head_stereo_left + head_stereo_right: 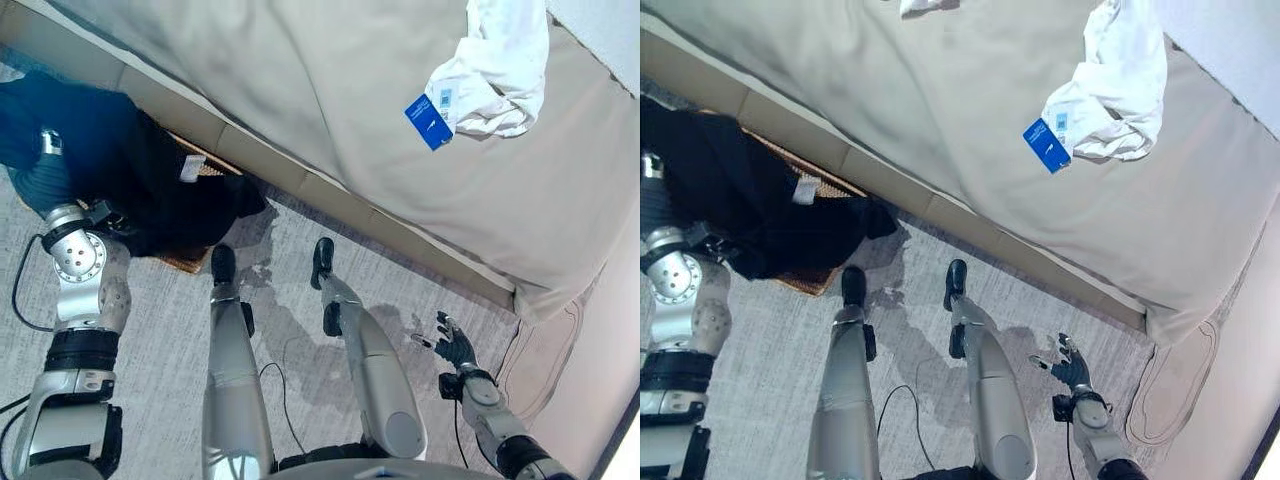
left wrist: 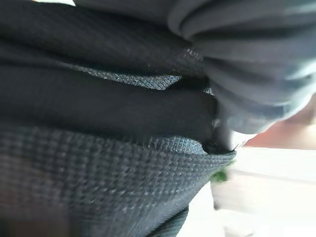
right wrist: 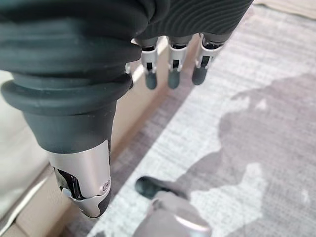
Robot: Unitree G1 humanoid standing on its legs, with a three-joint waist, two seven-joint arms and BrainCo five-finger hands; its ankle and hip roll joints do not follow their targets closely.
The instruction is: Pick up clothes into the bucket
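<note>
A black and dark blue garment (image 1: 160, 190), held up by my left hand, hangs over a brown woven basket (image 1: 185, 262) on the floor against the bed's side. My left arm reaches up to this garment, its ribbed cover (image 1: 42, 185) at the edge of the cloth, the fingers hidden. Close up, dark cloth (image 2: 98, 163) lies right against that hand. A white garment (image 1: 495, 70) with a blue tag (image 1: 428, 120) lies crumpled on the bed. My right hand (image 1: 455, 345) hangs low over the grey carpet, far from both, its fingers (image 3: 170, 74) relaxed and holding nothing.
The bed (image 1: 300, 90) with its beige sheet runs across the upper part of the view, its beige side panel (image 1: 300, 185) bordering the grey carpet (image 1: 160, 330). A pale wall (image 1: 600, 380) closes the right side.
</note>
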